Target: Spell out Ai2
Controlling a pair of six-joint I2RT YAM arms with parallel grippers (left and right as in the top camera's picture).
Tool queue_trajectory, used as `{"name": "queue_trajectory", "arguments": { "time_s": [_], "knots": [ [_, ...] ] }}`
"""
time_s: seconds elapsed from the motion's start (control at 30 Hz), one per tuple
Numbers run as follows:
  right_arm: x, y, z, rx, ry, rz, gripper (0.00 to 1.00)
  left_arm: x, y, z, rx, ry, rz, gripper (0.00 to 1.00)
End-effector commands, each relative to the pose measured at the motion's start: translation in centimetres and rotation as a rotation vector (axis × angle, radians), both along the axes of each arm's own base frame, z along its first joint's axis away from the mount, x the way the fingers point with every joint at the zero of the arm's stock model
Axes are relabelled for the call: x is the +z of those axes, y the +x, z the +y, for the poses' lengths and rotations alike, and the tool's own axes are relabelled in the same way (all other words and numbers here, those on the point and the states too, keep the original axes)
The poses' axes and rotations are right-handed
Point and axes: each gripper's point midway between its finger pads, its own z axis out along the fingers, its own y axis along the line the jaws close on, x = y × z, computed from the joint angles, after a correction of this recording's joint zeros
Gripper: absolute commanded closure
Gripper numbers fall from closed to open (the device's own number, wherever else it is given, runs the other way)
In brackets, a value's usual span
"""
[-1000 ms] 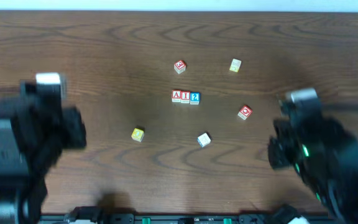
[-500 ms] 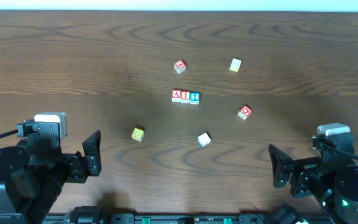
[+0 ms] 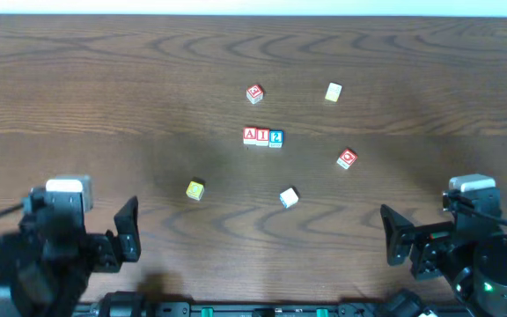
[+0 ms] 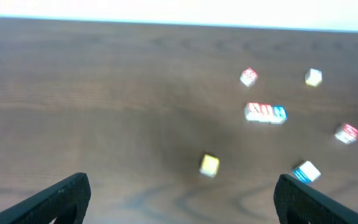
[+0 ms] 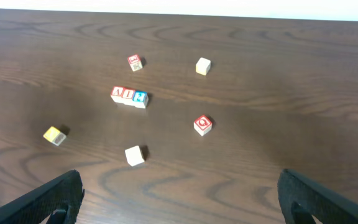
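Nearest to you, the left pincer (image 4: 182,183) sits at the 7 o'clock corner of the counter (image 3: 104,88). Its own camera shows the fingers spread wide with nothing between them. The right pincer (image 5: 179,180) mirrors it at 5 o'clock, equally spread and equally empty.

Moving outward, a yellow cube (image 3: 194,189) and a whitish cube (image 3: 289,197) lie loose. They are at about 8 and 5 o'clock from the word, both apart from it. A red-framed O cube (image 3: 347,158) sits further out, at 4 o'clock from the word.

Then comes the word itself, near the middle of the counter. The A cube (image 3: 250,135), I cube (image 3: 262,136) and 2 cube (image 3: 275,137) stand in one line, each touching its neighbour. The long axis of the line runs from 9 to 3 o'clock, with the 2 end dipping a shade toward you. The characters read left to right from your side, their tops toward 12 o'clock.

Beyond the word, another red-framed cube (image 3: 253,93) lies at 12 o'clock from it and a pale cube (image 3: 333,92) at about 2 o'clock.

Judging by this, the spelling looks complete and you are at the closing step. The next move calls for little: keep both arms clear of the line. At most, nudge the 2 end square if you want it truer.
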Motion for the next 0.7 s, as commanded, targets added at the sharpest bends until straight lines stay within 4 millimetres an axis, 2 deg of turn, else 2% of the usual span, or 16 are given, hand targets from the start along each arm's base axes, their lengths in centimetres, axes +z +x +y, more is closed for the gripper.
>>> {"name": "queue_trajectory", "arguments": {
  "time_s": [0.0, 0.3, 0.43, 0.67],
  "knots": [
    [-0.1, 0.0, 0.1, -0.001, 0.008, 0.006, 0.01, -2.6, -0.4, 0.7, 0.021, 0.044, -0.043, 0.05],
    [-0.1, 0.0, 0.1, -0.001, 0.008, 0.006, 0.01, -12.9, 2.3, 0.7, 0.033, 0.025, -0.079, 0.05],
    [-0.1, 0.0, 0.1, -0.001, 0.008, 0.006, 0.01, -16.4, 3.1, 0.7, 0.045, 0.004, -0.070, 0.05],
    [-0.1, 0.0, 0.1, -0.001, 0.008, 0.006, 0.01, -20.4, 4.1, 0.7, 0.054, -0.016, -0.067, 0.05]
  ]
}}
